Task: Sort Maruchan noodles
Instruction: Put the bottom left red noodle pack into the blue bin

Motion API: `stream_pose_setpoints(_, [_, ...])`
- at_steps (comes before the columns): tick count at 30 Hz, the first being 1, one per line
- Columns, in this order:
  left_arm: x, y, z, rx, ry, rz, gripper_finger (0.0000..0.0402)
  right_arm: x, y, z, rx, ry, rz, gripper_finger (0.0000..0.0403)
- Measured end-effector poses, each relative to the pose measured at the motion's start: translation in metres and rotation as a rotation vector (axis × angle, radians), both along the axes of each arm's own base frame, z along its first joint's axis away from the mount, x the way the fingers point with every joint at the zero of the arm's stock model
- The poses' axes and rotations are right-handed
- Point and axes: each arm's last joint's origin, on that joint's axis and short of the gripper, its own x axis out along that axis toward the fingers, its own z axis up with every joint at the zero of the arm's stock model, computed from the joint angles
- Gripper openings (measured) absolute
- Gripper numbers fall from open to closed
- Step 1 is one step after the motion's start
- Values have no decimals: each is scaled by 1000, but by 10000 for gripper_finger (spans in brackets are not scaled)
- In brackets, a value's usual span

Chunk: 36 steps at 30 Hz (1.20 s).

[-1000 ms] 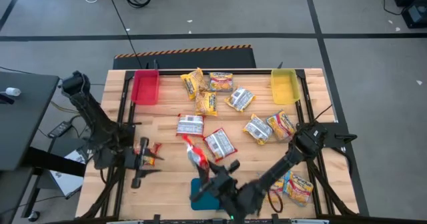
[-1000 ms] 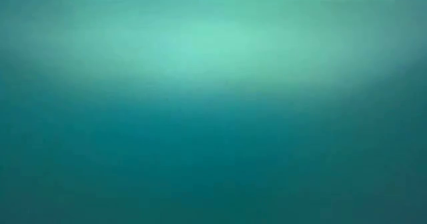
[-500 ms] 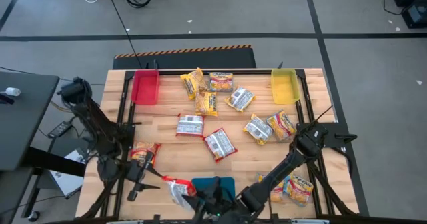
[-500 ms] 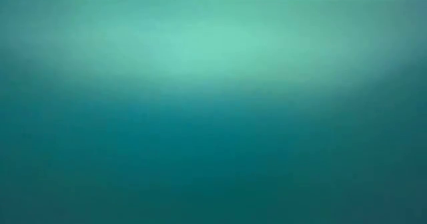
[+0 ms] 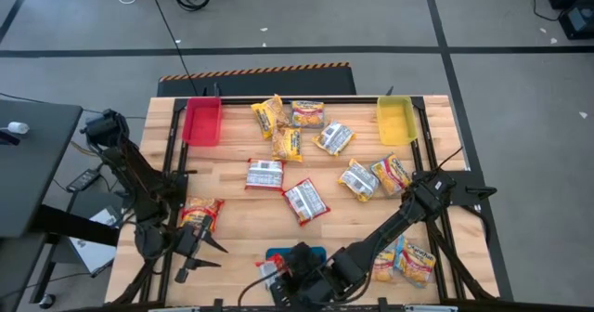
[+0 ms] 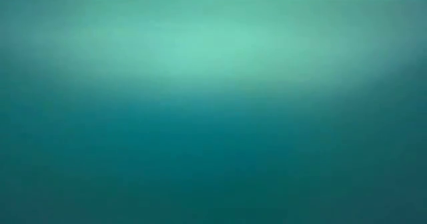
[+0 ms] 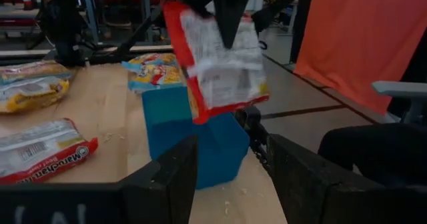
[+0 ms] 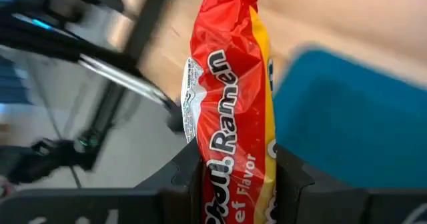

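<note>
- Right gripper (image 5: 278, 273) sits at the table's near edge, clenched on a red packet (image 8: 230, 111); the right wrist view shows the wrapper pinched edge-on between its fingers (image 8: 183, 174).
- From the left wrist view, that red packet (image 7: 217, 57) hangs above the teal tray (image 7: 190, 141), silvery back showing.
- The teal tray (image 5: 311, 253) lies at the near middle, mostly under the right arm.
- Left gripper (image 5: 190, 256) is near-left, jaws parted and holding nothing, pointed across at the tray.
- Two packets (image 5: 408, 259) lie together at the near right, beside the right arm.
- One packet (image 5: 200, 214) rests near-left, just beyond the left gripper.
- Mid-table: a red-edged packet (image 5: 305, 201) back-up, and another back-up one (image 5: 264, 175) just beyond it to the left.
- Mid-right, a pair (image 5: 376, 177) lie touching.
- Farther on, a cluster (image 5: 290, 126) of four yellow-orange packets spreads between the bins, some overlapping.
- Far left corner holds the red bin (image 5: 201, 122); far right, the yellow bin (image 5: 394, 120).
- The low view shows only a teal blur.
</note>
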Motion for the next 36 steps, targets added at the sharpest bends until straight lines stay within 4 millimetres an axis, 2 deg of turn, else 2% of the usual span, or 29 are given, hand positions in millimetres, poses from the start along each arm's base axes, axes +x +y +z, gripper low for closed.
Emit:
stream_pose_setpoints(3, [2, 2, -3, 4, 24, 22, 180, 0, -6, -3, 78, 86, -24, 114])
stream_pose_setpoints(10, [7, 8, -16, 7, 118, 83, 180, 1, -22, -8, 115, 198, -86, 114])
stream_pose_setpoints(18, [21, -3, -45, 38, 169, 63, 180, 10, -38, -10, 209, 284, -61, 114])
stream_pose_setpoints(22, [30, -6, -51, 21, 168, -3, 180, 6, -45, -13, 168, 352, -79, 114])
stream_pose_setpoints(29, [45, -7, -64, -9, 230, -78, 180, 4, -51, -18, 91, 360, -123, 114])
stream_pose_setpoints(36, [70, -25, -64, 35, 233, -162, 180, 5, -51, -44, 65, 376, -160, 114])
